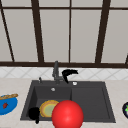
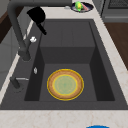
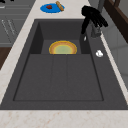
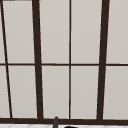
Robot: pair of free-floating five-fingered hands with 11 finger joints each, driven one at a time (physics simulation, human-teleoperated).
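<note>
Right hand (image 1: 68, 73) hangs just beside the faucet (image 1: 55, 71), over the sink's back rim, fingers straight and spread, holding nothing; one digit points down. Left hand (image 1: 34, 113) sits low at the front left corner of the dark sink (image 1: 90, 100); its fingers cannot be made out. A yellow-rimmed plate (image 2: 65, 84) lies flat on the basin floor. A red ball (image 1: 67, 114) appears at the sink's front edge

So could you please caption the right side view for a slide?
A black hand hovers by the faucet above a dark sink holding a yellow plate.
</note>
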